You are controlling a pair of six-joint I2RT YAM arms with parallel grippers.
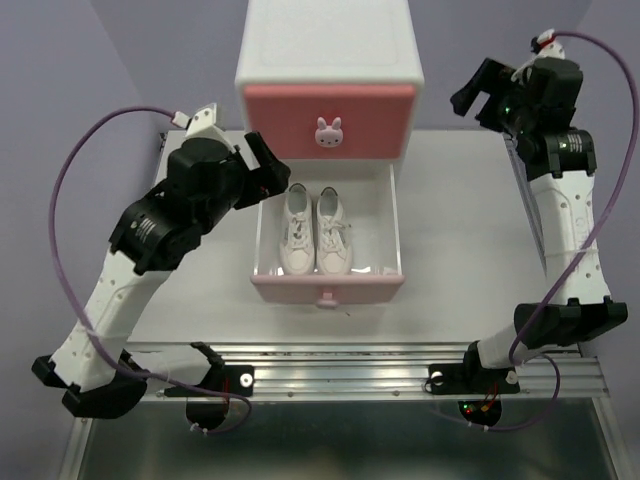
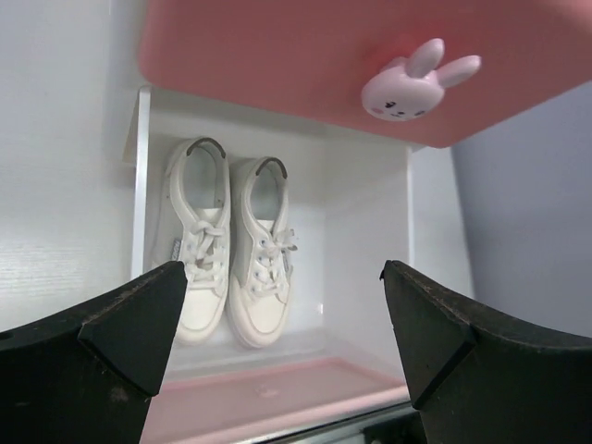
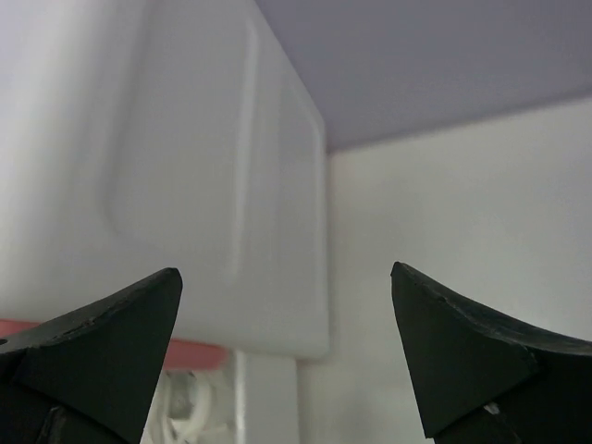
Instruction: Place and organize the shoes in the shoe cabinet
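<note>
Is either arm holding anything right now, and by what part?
Nothing is held. The left pincer is open, facing the white shoes in the drawer. The right pincer is open beside the cabinet.

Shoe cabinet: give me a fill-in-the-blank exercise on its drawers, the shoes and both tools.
1. The white sneakers lie side by side in the ____ drawer of the shoe cabinet.
2. The upper drawer is ____.
3. The number of sneakers in view is ____.
4. The left tool and the right tool both stand ____, holding nothing.

Missing words: lower; shut; two; open.
</note>
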